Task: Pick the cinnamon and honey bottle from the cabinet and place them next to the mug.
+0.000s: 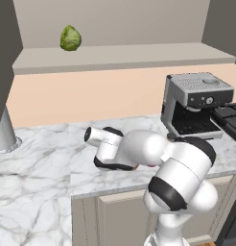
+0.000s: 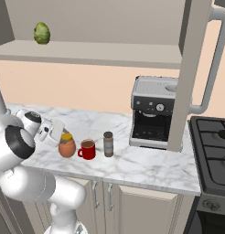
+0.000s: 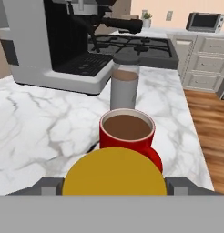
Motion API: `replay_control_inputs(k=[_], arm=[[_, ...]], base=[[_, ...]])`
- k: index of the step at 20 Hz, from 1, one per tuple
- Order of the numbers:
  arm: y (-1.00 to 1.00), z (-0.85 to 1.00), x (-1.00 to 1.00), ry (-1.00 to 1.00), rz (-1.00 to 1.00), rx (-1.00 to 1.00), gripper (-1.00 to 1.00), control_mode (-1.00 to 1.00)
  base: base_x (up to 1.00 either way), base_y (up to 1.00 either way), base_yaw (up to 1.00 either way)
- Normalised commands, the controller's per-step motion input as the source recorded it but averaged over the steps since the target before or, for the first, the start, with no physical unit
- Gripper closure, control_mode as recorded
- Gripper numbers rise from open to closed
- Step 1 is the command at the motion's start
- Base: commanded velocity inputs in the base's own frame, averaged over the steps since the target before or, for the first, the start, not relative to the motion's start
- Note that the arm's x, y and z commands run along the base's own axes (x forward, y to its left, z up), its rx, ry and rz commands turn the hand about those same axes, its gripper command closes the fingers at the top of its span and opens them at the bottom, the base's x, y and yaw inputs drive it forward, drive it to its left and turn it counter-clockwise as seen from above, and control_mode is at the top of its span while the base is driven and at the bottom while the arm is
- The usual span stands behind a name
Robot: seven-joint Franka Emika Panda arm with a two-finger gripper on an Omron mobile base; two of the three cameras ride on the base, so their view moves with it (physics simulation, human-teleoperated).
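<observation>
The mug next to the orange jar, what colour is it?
Red, with a dark brown inside. The mug shows best in the hand view.

Honey bottle [image 2: 66, 146], mug [image 2: 88, 149], cinnamon [image 2: 108, 144] stand aligned.

honey bottle [image 3: 114, 172] body hidden behind the gripper, mug [image 3: 128, 132] base hidden behind its lid

Light is even and soft across the rendered kitchen, bright without glare, and nothing is blurred or out of focus in any view. No shadows lie on the marble counter [image 2: 146, 164] beneath the mug [image 2: 88, 149] and coffee machine [image 2: 153, 112]. The cabinet [image 1: 124, 56] recess is evenly lit, its side panels dark; straight edges stay undistorted.
</observation>
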Motion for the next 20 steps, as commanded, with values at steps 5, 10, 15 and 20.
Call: replay_control_inputs(k=[5,10,15,20], arm=[[0.01,0.0,0.0,0.01,0.0,0.0,-1.0,-1.0],[0.08,0.0,0.0,-0.02,0.0,0.0,-1.0,-1.0],[0.02,0.17,0.0,-0.08,0.0,0.0,-1.0,-1.0],[0.0,0.31,0.0,-0.07,0.0,0.0,-1.0,-1.0]], base=[[0.0,0.0,0.0],[0.0,0.0,0.0],[0.0,0.0,0.0],[0.0,0.0,0.0]])
